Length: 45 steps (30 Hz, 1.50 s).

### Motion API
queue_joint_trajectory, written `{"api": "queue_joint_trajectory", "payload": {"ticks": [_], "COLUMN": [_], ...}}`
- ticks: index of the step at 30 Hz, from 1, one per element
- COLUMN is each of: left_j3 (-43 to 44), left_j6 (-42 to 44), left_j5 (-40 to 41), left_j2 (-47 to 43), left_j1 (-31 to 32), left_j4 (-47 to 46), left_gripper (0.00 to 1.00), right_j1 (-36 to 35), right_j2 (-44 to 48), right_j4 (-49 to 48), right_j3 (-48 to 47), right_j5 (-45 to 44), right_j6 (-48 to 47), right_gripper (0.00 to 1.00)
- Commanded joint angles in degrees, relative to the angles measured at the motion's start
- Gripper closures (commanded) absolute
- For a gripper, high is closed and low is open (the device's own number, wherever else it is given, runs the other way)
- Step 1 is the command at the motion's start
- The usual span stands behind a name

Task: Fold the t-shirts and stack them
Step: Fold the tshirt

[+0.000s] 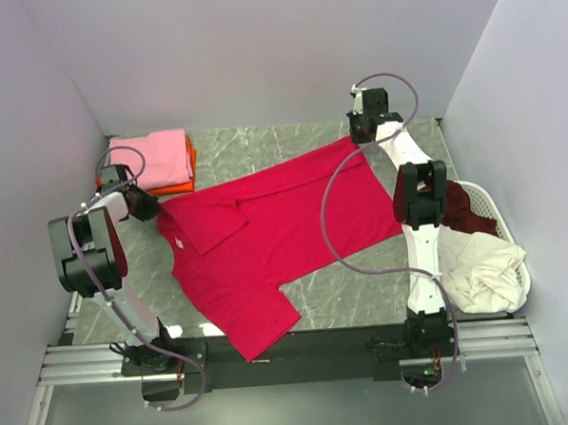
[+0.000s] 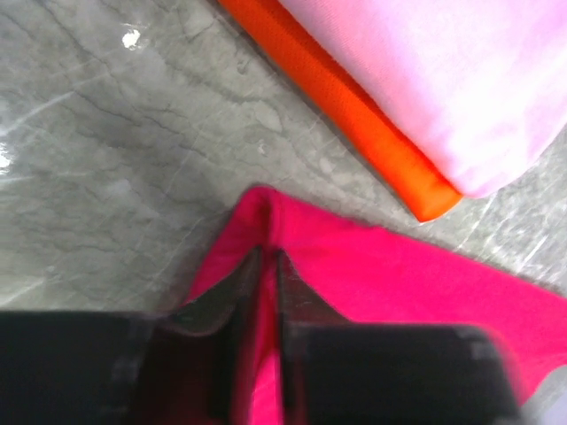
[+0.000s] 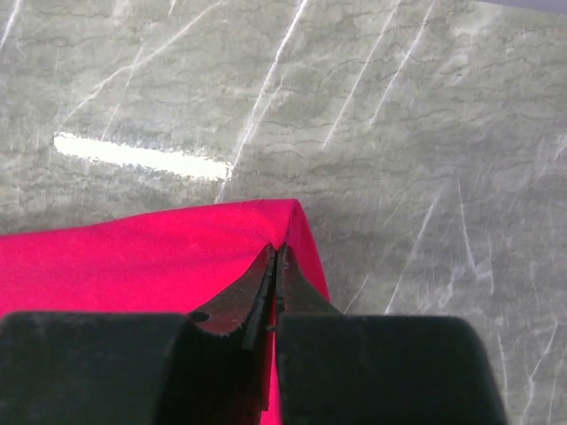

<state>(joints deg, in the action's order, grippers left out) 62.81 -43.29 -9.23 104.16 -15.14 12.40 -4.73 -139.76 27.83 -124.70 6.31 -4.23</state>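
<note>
Overhead, the crimson t-shirt (image 1: 266,242) lies spread on a slant across the grey marbled tabletop (image 1: 262,147), its small white neck label (image 1: 180,243) toward the left arm and one sleeve reaching down near the front edge. That view alone gives the wider layout. There's a folded pile at the back left, pink t-shirt (image 1: 152,155) on top of orange t-shirt (image 1: 180,186). Over on the right, the white basket (image 1: 501,215) has a cream t-shirt (image 1: 482,269) and a maroon t-shirt (image 1: 463,208) bunched in it. From up there both grips are too small to read, so over to the wrist cameras. Left claw (image 2: 268,257): fingers nearly together, a ridge of crimson cloth pinched up between them at the shirt's left end, the pink-and-orange pile just beyond. Right claw (image 3: 275,252): fingers pressed tight on a far corner of the crimson shirt, bare marble past it.
</note>
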Motion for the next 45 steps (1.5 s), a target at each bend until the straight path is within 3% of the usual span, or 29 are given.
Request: {"api": "queue_joint_trajectory", "payload": {"ticks": [1, 2, 3, 4, 7, 11, 13, 14, 17, 18, 19, 20, 21, 22, 25, 27, 30, 33, 34, 36, 37, 41, 43, 45], "left_j3": [0.65, 0.65, 0.56, 0.56, 0.39, -1.63, -3.47, -3.83, -4.27, -4.44, -5.14, -5.93, -6.98, -9.08, -14.61, -18.31, -23.16, -24.32, -22.92, -22.12, -21.50, -19.22, -17.82, -16.84], "left_j6": [0.93, 0.92, 1.10, 1.62, 4.25, 9.88, 11.29, 11.38, 12.52, 13.48, 15.58, 16.12, 16.48, 16.31, 13.42, 10.69, 7.61, 2.27, 0.76, -3.88, -5.48, -11.54, -14.18, -15.94], "left_j5": [-0.17, -0.69, -1.83, -2.27, -3.94, -10.43, -14.30, -20.93, -29.77, -29.88, -28.57, -26.82, -24.54, -23.56, -21.09, -23.01, -18.65, -9.43, -5.13, -3.87, -2.47, 7.19, 8.17, 9.06], "left_j2": [-1.41, -2.02, -2.73, -4.82, -10.79, -19.77, -23.72, -24.35, -25.23, -26.02, -28.46, -30.23, -32.07, -35.83, -42.78, -45.44, -49.74, -53.00, -53.18, -52.83, -52.31, -45.64, -41.00, -36.86], "left_j1": [-1.04, -1.21, -1.30, -1.21, -1.30, -1.21, -1.21, -1.21, 1.58, 3.51, 8.58, 11.42, 14.32, 20.17, 28.38, 34.72, 45.34, 57.99, 63.77, 68.29, 73.01, 84.37, 89.89, 93.25], "left_j4": [0.60, 0.60, 0.60, 0.69, 1.04, -0.53, -1.67, -1.68, 2.95, 4.80, 6.30, 8.32, 8.69, 9.30, 10.53, 10.97, 14.56, 21.15, 25.78, 28.28, 29.51, 39.42, 40.41, 41.82], "left_gripper": [0.79, 0.67, 0.62, 0.58, 0.41, 0.19, 0.05, 0.01, 0.01, 0.01, 0.01, 0.01, 0.01, 0.01, 0.01, 0.01, 0.00, 0.05, 0.13, 0.27, 0.40, 0.48, 0.57, 0.60], "right_j1": [-0.01, 0.07, 0.07, 0.16, 0.07, 0.86, 1.21, 1.22, 1.22, 1.22, 1.22, 1.30, 1.30, 1.30, 1.83, 2.70, 4.38, 6.84, 6.84, 7.19, 7.19, 7.28, 7.37, 7.37], "right_j2": [-0.33, -0.42, -0.60, -0.51, 0.63, 5.37, 10.00, 11.95, 20.65, 22.85, 27.13, 29.44, 31.72, 36.10, 44.45, 48.16, 53.71, 57.58, 59.24, 60.83, 62.14, 63.04, 61.99, 61.37], "right_j4": [-2.96, -2.79, -2.35, -2.26, -2.26, -2.35, -1.47, -0.68, 6.94, 14.02, 18.26, 22.14, 31.31, 35.23, 42.47, 43.00, 39.42, 29.53, 26.69, 22.55, 21.40, 19.10, 19.53, 19.89], "right_j3": [-3.17, -3.96, -4.40, -4.84, -5.29, -2.40, 0.67, 4.52, 14.62, 17.19, 19.91, 25.86, 29.22, 32.47, 45.57, 52.52, 57.81, 60.71, 62.29, 63.53, 64.05, 65.38, 64.85, 64.76], "right_j5": [-3.58, -3.84, -4.28, -4.55, -5.60, -3.33, 5.23, 9.04, 27.93, 32.84, 36.55, 42.15, 43.86, 44.66, 44.41, 44.76, 45.46, 42.32, 40.99, 40.10, 39.67, 38.88, 38.52, 38.78], "right_j6": [0.36, 0.45, 0.36, 0.28, -0.69, -2.71, -6.81, -9.54, -26.04, -31.57, -44.42, -51.34, -59.06, -73.23, -86.78, -88.05, -85.00, -67.66, -64.45, -60.22, -58.98, -56.16, -55.97, -55.71], "right_gripper": [0.95, 0.90, 0.85, 0.73, 0.59, 0.51, 0.49, 0.49, 0.48, 0.47, 0.47, 0.46, 0.45, 0.45, 0.43, 0.43, 0.43, 0.44, 0.45, 0.46, 0.46, 0.46, 0.46, 0.46]}}
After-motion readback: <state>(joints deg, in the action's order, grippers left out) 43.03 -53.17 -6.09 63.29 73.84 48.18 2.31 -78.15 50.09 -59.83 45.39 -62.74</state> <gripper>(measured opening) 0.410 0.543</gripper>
